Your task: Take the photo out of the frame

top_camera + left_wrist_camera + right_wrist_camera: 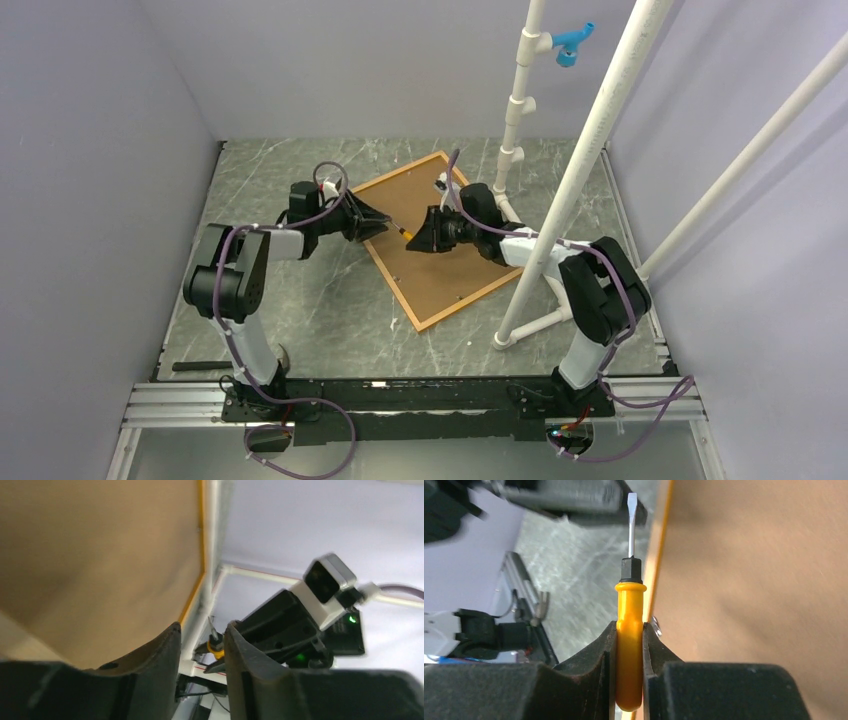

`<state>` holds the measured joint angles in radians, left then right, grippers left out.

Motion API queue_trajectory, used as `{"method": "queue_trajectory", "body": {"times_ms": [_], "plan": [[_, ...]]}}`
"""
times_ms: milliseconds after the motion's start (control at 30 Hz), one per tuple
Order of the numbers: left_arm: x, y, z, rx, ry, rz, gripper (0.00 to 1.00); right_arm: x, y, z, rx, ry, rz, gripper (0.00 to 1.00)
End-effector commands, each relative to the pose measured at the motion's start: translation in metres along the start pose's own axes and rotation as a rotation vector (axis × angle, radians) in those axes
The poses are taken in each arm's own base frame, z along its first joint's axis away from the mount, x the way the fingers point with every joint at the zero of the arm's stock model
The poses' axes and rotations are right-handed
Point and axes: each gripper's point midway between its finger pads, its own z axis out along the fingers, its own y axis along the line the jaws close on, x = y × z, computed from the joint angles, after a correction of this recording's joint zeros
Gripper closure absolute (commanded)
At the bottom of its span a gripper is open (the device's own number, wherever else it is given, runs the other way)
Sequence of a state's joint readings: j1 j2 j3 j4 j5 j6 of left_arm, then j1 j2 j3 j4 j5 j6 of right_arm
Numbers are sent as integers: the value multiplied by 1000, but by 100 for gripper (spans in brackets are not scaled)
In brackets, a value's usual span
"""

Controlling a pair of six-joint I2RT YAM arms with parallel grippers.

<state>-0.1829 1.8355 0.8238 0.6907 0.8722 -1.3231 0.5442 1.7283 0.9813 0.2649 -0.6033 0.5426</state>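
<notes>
Not much progress on this one so far. The frame (419, 324) is lying face down on the desk (300, 300), right underneath both pincers, with the brown backing board (440, 275) facing up and sitting inside the orange rim. The photo isn't showing in any view. It's presumably under that board, so it's not out yet. What looks done is the tool pickup. What's left is basically everything that matters: freeing the backing, lifting it off and pulling the print out.

The right pincer (629, 627) is clenching the screwdriver (629, 605) by its orange handle. The flat blade is sticking straight out ahead of the fingertips, and the frame's edge is running just beside it. The left pincer (202, 630) is released, jaws apart with nothing between them. The screwdriver tip is sitting just past its fingertips, so it looks like a handoff between the two, though which way it's going is hard to say from this.

Pose-wise, both arms are reaching forward with elbows bent and wrists turned inward. The two pincers are facing each other nose to nose, low over the frame's near-left edge.
</notes>
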Motion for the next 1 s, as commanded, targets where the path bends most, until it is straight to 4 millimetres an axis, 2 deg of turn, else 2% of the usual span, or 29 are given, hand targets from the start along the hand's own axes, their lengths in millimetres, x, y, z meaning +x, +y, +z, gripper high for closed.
{"method": "queue_trajectory", "body": {"times_ms": [0, 133, 233, 367, 600, 800, 967], "plan": [[-17, 27, -18, -304, -17, 114, 55, 5, -7, -16, 100, 58, -50, 100], [-28, 56, -37, -560, -49, 117, 46, 33, -14, -24, 117, 171, -36, 100], [-32, 67, -46, -654, -80, 95, 46, 49, -12, -28, 87, 282, -46, 100], [-31, 80, -55, -731, -104, 46, 46, 59, -8, -35, 63, 353, -73, 100], [-21, 99, -42, -699, -43, -27, 47, 80, -12, -33, 73, 457, -60, 100], [-15, 103, -35, -672, -28, -34, 48, 100, -10, -29, 87, 519, -66, 100], [-12, 108, -30, -673, -9, -34, 49, 106, -12, -31, 107, 523, -62, 100]]}}
